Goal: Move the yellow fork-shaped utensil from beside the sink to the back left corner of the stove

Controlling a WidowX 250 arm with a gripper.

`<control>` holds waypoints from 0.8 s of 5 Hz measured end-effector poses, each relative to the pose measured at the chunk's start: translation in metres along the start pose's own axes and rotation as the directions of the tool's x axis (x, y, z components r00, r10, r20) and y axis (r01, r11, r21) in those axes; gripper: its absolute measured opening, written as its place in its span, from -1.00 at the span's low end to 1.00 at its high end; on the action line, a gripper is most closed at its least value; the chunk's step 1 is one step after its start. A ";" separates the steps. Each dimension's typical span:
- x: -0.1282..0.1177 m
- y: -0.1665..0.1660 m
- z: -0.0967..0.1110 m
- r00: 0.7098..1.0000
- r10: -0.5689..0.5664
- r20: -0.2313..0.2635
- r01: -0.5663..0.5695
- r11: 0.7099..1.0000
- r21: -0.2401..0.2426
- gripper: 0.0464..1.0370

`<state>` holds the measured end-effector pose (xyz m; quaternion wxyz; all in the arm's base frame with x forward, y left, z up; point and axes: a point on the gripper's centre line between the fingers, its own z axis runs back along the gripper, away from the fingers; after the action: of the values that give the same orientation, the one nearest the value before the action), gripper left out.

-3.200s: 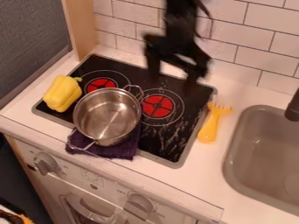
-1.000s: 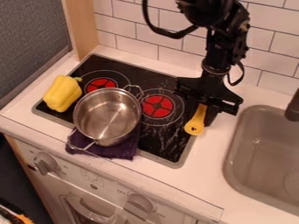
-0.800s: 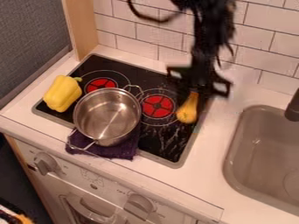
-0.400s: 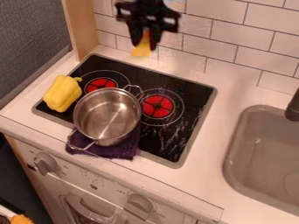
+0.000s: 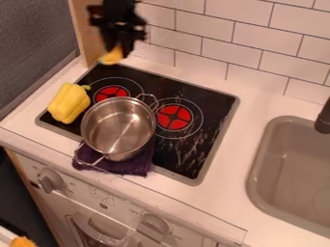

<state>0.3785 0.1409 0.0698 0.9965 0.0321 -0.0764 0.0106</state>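
High at the upper left, my gripper (image 5: 118,52) is shut on the yellow fork (image 5: 111,57), whose end points down between the fingers. It hangs above the back left corner of the black stove top. Below and in front stands an uncovered, empty metal pot (image 5: 118,129), partly on a dark purple cloth (image 5: 122,166). A yellow bell pepper (image 5: 69,102) lies left of the pot, over the stove's left edge.
The stove top (image 5: 199,144) has red burners (image 5: 174,117) behind the pot. A grey sink (image 5: 296,169) with a dark faucet (image 5: 323,118) is at the right. A wooden panel (image 5: 90,34) and tiled wall (image 5: 251,43) border the back.
My gripper took hold of the yellow fork from the counter right of the stove, lifted it and carried it left to the upper left. Pot, cloth and pepper have not moved.
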 end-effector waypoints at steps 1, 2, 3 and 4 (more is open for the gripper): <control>0.002 0.008 -0.014 1.000 0.006 -0.003 -0.006 1.000 -0.031 -0.33; 0.003 0.014 -0.026 1.000 0.001 -0.003 -0.001 0.998 -0.067 -0.15; 0.000 0.019 -0.031 0.999 -0.026 -0.021 0.025 0.998 -0.054 0.47; 0.000 0.018 -0.031 0.999 -0.048 -0.024 0.046 0.998 -0.051 0.92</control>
<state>0.3826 0.1612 0.0401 0.9978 0.0088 -0.0636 -0.0143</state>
